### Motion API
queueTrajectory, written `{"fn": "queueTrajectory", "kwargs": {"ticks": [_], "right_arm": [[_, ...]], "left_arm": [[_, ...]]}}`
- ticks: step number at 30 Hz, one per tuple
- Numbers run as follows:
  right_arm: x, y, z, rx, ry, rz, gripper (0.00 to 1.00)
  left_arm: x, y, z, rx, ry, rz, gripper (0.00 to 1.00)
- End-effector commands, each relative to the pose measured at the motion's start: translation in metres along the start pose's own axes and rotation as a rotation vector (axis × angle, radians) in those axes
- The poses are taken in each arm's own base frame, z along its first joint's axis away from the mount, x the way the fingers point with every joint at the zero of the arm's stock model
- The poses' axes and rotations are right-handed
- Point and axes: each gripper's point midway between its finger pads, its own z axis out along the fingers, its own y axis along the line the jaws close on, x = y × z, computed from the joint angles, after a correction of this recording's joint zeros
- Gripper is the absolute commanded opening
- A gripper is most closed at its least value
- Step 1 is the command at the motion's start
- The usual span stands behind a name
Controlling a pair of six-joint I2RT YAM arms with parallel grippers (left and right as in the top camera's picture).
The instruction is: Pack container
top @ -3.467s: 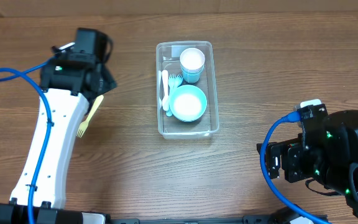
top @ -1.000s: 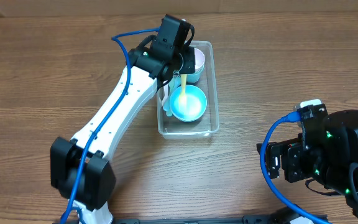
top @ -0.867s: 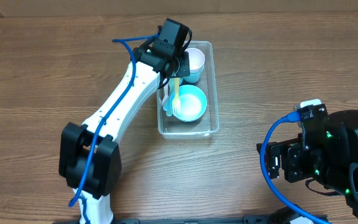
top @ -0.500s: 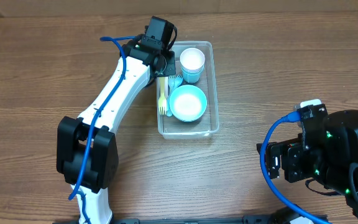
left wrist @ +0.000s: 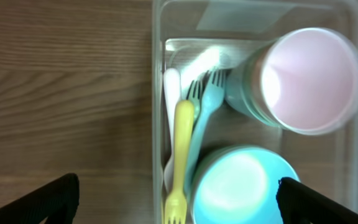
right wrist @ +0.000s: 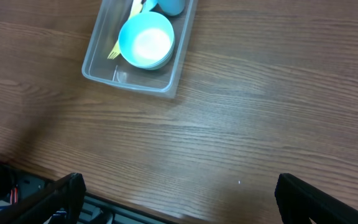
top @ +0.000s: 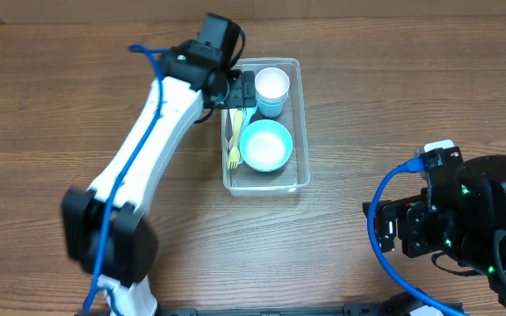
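The container [top: 304, 123] lay with its long axis running away from the robot. The left gripper [top: 241, 89] gaped empty over its far-left corner, hiding that rim. The right gripper [right wrist: 178, 198], well apart from it, was spread wide and empty too.

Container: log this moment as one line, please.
left gripper: open, over container | yellow fork: lying inside, beside blue bowl | right gripper: open, empty, away from container

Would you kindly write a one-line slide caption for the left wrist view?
Open left gripper above the container, a yellow fork lying inside beside a blue fork, bowl and cup.
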Motion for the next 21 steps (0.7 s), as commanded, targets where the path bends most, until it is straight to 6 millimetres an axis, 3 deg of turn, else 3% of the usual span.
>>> {"fn": "queueTrajectory", "kwargs": {"ticks": [1,4,6,8,21], "right_arm": [[-0.002,0.001,-0.004,-0.008,-0.021,-0.005,1.00],[-0.002,0.001,-0.004,-0.008,-0.021,-0.005,1.00],[-0.002,0.002,-0.004,-0.009,-0.021,-0.005,1.00],[-0.002,0.001,-0.004,-0.008,-0.021,-0.005,1.00],[-0.002,0.001,-0.004,-0.008,-0.021,-0.005,1.00]], "left_arm": [[-0.011,0.002,-0.104,0.065,-0.155,-0.058,1.00],[0.016,0.022,-0.157,0.042,-0.167,-0.067,1.00],[0.038,0.031,-0.180,0.037,-0.146,-0.056,1.00],[0.053,0.034,-0.183,0.036,-0.093,-0.056,1.00],[0.057,0.038,-0.181,0.014,-0.074,0.025,1.00]]}}
